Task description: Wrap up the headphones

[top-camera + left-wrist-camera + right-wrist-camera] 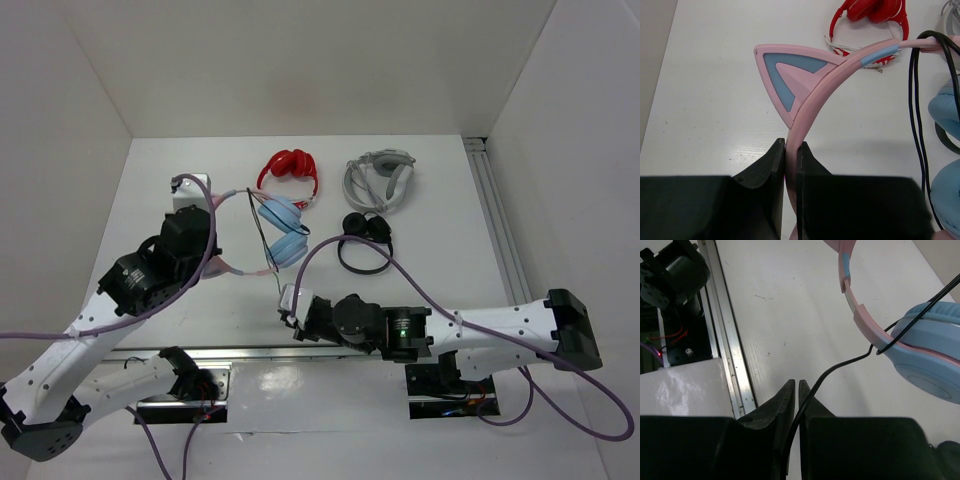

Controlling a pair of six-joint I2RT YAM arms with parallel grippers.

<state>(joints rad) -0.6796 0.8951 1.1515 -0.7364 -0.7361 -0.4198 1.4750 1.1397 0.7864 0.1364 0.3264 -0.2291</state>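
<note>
The headphones (283,230) are held up above the table with light blue earcups and a pink headband. My left gripper (213,238) is shut on the headband just below a pink cat ear (790,75); the wrist view shows the band pinched between the fingertips of the left gripper (791,146). Two strands of the thin dark cable (914,100) run over the band beside the earcups (945,107). My right gripper (290,305) sits near the front edge. It is shut on the cable (840,365), which runs up from the right gripper (796,386) to the blue earcup (930,355).
A red pair (290,165) lies behind the blue one. A grey-white pair (380,178) and a small black pair (365,228) lie to the right. Metal rails run along the table's right side (495,220) and front edge (730,355).
</note>
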